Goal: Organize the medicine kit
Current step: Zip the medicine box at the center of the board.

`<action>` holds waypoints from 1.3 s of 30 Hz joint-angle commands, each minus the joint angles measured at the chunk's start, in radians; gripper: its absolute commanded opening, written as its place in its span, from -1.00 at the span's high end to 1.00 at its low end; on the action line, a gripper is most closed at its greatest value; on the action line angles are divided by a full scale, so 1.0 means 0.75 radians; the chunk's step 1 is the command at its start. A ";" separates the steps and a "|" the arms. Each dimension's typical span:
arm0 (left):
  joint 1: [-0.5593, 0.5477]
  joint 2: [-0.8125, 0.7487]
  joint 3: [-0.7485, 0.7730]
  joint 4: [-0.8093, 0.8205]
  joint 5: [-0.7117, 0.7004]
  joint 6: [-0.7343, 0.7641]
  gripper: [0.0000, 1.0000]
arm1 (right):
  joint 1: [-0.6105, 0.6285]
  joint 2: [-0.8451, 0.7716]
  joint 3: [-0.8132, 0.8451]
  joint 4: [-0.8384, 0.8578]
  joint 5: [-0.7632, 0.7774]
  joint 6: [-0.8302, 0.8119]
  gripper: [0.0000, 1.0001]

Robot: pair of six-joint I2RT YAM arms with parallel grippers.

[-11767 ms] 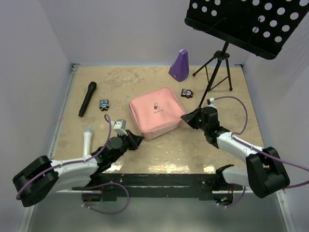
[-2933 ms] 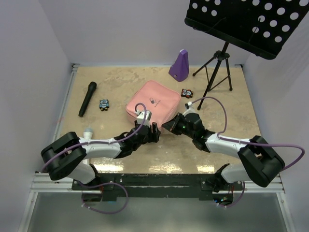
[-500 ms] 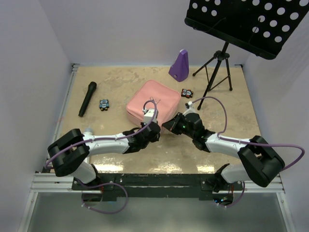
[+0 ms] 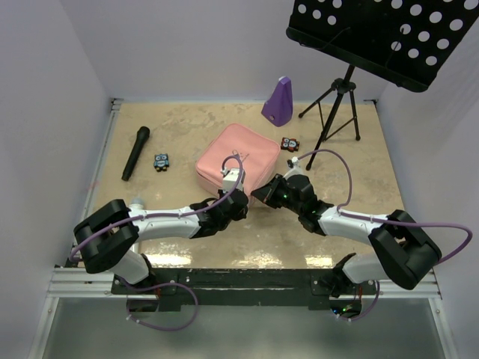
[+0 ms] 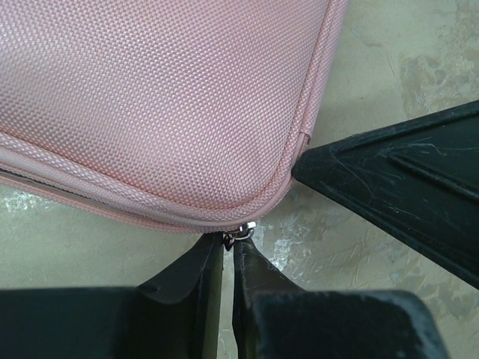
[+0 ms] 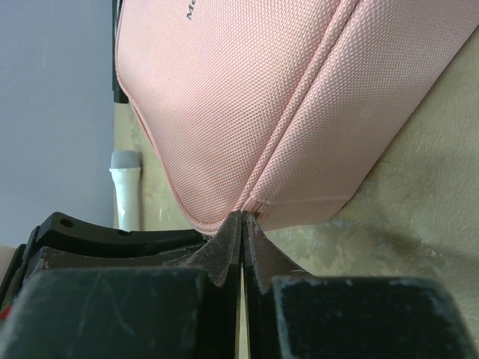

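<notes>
The medicine kit (image 4: 238, 149) lies closed and diamond-wise, one corner pointing to lower centre. The left pincer (image 5: 228, 243) nips its zipper pull (image 5: 239, 234). The right pincer (image 6: 242, 217), closed, touches its edge.

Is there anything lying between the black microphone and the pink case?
Yes. A small blue owl-like figure lies between the microphone and the pink case, nearer the microphone. The top view shows it.

Lighting: bright, diffuse, from overhead. Shadows on the counter (image 4: 187, 127) are soft and short. Faint glare patches lie on the counter nearer than the medicine kit (image 4: 254, 149). Wrist views resolve the kit's weave sharply.
</notes>
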 commanded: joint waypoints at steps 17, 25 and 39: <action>0.008 -0.201 -0.217 0.375 -0.117 0.048 1.00 | 0.019 -0.029 -0.022 -0.048 -0.073 -0.026 1.00; 0.008 -0.160 -0.235 0.432 -0.062 0.070 1.00 | 0.019 -0.025 -0.059 0.151 -0.204 0.005 0.30; 0.008 -0.105 -0.231 0.542 0.077 0.117 1.00 | 0.017 0.022 -0.049 0.188 -0.143 0.125 0.04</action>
